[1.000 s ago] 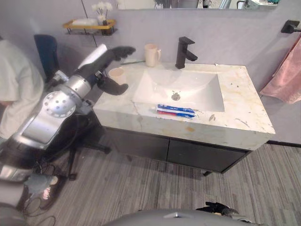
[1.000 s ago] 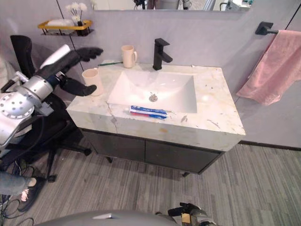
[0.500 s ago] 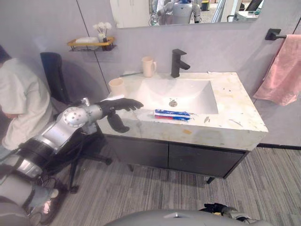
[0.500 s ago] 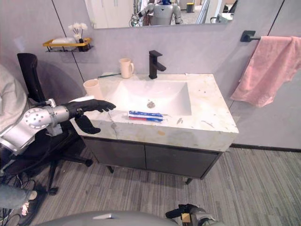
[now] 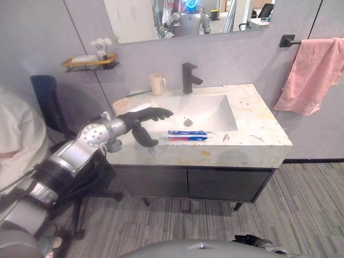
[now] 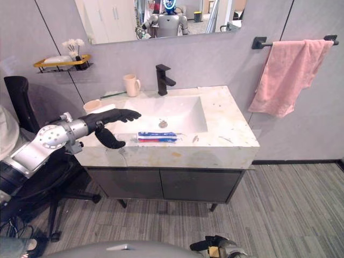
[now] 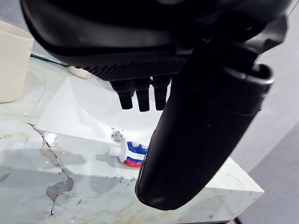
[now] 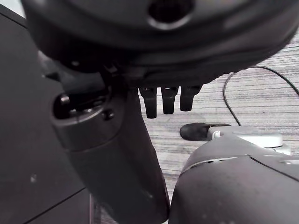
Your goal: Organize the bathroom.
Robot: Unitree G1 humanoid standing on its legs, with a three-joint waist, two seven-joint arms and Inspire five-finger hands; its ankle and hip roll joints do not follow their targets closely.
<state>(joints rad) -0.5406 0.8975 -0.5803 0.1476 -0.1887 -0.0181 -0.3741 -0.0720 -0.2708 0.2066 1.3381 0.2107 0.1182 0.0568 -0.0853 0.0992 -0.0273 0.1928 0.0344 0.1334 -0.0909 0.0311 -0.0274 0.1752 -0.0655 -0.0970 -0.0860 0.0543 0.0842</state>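
Blue-red-white toothpaste tube (image 5: 187,135): lies flat on the marble countertop (image 5: 252,134) at the front lip of the sink basin (image 5: 201,107), untouched.
Left hand (image 5: 144,115): fingers straight, thumb hanging down, holding nothing; hovers over the counter's left part, fingertips aimed at the tube, near it but apart.
Change: a second ago this hand was up by the beige cup (image 5: 121,106) at the counter's left edge; now it is lower and nearer the tube. The whole picture has also shifted, so the head camera has moved; cup, mug and tube keep their places on the counter.
Meaning for task: judged as a reach for the tube, first pick of the tidy-up; nothing put away yet.
Cream mug (image 5: 157,84): stands at the back by the black faucet (image 5: 188,78); a green toothbrush (image 5: 136,93) lies beside it.
Left wrist view adds: tube end (image 7: 133,155) seen just past the thumb, the rest hidden behind it.
Right hand (image 8: 126,140): right wrist view shows it down over the wood-look floor (image 8: 261,98), fingers straight, idle.
Eye views add: pink towel (image 6: 287,75) on the wall bar, yellow wall shelf (image 6: 60,62), mirror (image 6: 156,16), a person in white (image 5: 16,145) at far left.
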